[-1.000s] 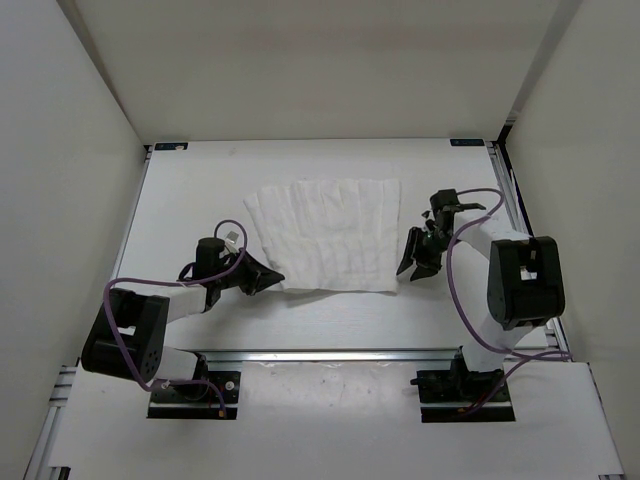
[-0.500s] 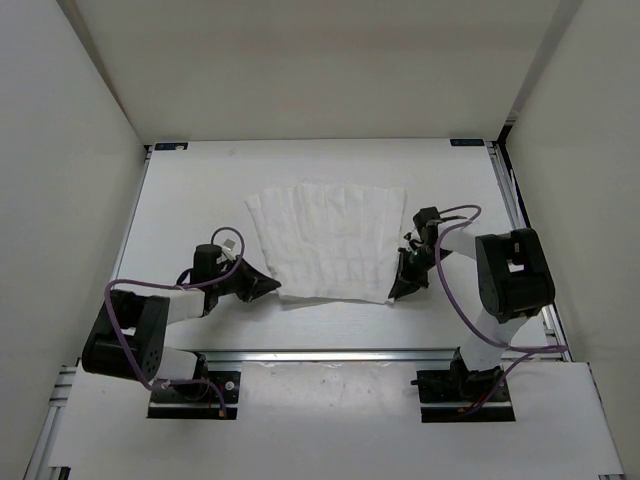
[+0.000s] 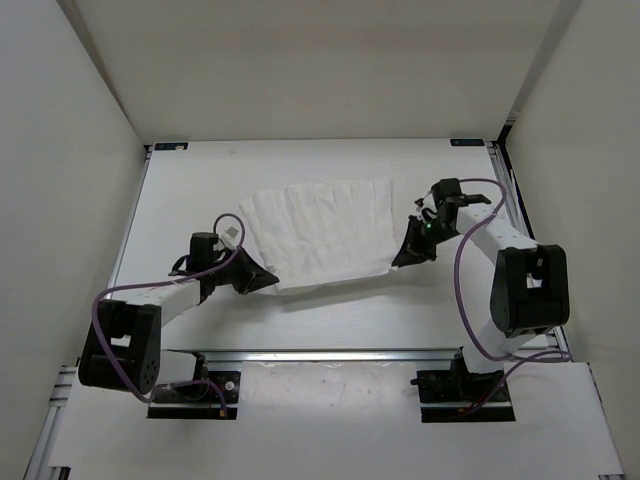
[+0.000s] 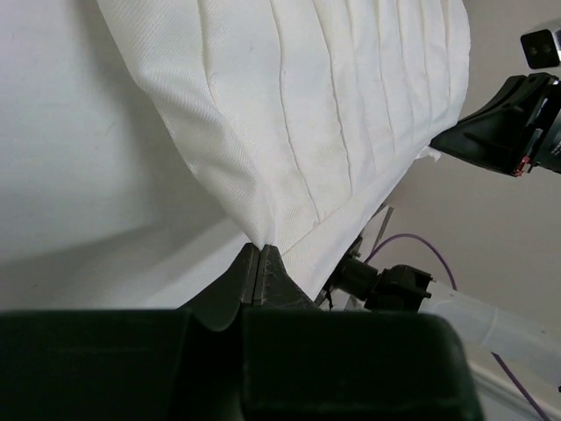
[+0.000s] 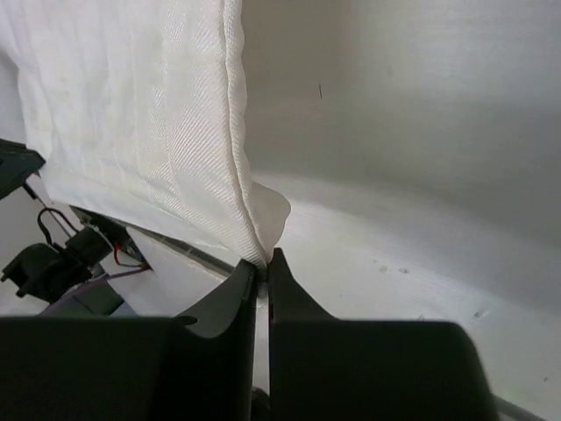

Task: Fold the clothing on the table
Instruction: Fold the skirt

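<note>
The clothing point(image 3: 320, 230), a white creased fabric piece, lies mid-table with its near edge lifted off the table point(image 3: 330, 320). My left gripper point(image 3: 271, 281) is shut on the clothing's near-left corner. In the left wrist view the fabric point(image 4: 307, 114) stretches away from my left gripper point(image 4: 260, 247), whose jaws pinch the corner tip. My right gripper point(image 3: 396, 263) is shut on the near-right corner. The right wrist view shows the clothing point(image 5: 131, 123) hanging from my right gripper point(image 5: 263, 259), a small flap folded beside the jaws.
White walls point(image 3: 70, 150) close in the table on three sides. A silver aluminium rail point(image 3: 330, 354) runs along the near edge in front of the arm bases, and another rail point(image 3: 505, 190) edges the right side.
My right gripper moved in to the clothing's near-right corner and shut on it. Both grippers have since risen, lifting the near edge off the table.
</note>
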Controlling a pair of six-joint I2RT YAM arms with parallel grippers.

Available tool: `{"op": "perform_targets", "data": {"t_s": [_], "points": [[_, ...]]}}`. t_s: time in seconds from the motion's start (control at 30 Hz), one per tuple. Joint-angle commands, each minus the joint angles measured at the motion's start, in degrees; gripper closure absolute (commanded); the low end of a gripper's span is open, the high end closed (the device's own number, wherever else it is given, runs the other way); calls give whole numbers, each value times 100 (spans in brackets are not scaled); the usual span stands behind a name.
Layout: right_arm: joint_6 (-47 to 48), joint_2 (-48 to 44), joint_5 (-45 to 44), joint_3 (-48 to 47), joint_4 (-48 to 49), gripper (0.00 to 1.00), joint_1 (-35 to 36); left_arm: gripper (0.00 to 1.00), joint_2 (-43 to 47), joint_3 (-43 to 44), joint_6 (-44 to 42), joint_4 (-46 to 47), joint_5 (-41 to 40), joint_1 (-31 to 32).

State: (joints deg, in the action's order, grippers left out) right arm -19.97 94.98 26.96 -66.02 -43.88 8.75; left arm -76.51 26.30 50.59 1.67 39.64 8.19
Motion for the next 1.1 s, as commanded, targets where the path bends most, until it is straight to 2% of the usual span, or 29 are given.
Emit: {"op": "perform_targets", "data": {"t_s": [0.0,0.17,0.27,0.4,0.5,0.6,0.73,0.93,1.07], "points": [[327,-382,-578,457,-297,100,-191,100,338,-239,-716,-1080,-264,-273],[266,-1226,-350,1564,-638,100,275,100,1311,-801,-648,-1529,192,-107],[125,-1877,-200,1951,-1191,100,636,100,1918,-803,-725,-2046,396,-89],[-208,-2798,273,1839,-2018,100,873,100,2289,-496,-1033,-2689,536,-115],[-385,-3099,660,1384,-2212,100,567,100,2220,-110,-955,-2717,799,-54],[-315,-2794,758,856,-2082,100,216,100,1677,443,-491,-2218,1028,-37],[-393,-2003,933,345,-1363,100,-57,100,876,1401,-155,-1873,757,-220],[-1052,-693,1637,-77,149,100,-541,100,-696,1991,1293,121,572,-379],[-1185,11,1558,-718,546,100,-585,100,-1515,2703,1340,351,255,-195]]}}
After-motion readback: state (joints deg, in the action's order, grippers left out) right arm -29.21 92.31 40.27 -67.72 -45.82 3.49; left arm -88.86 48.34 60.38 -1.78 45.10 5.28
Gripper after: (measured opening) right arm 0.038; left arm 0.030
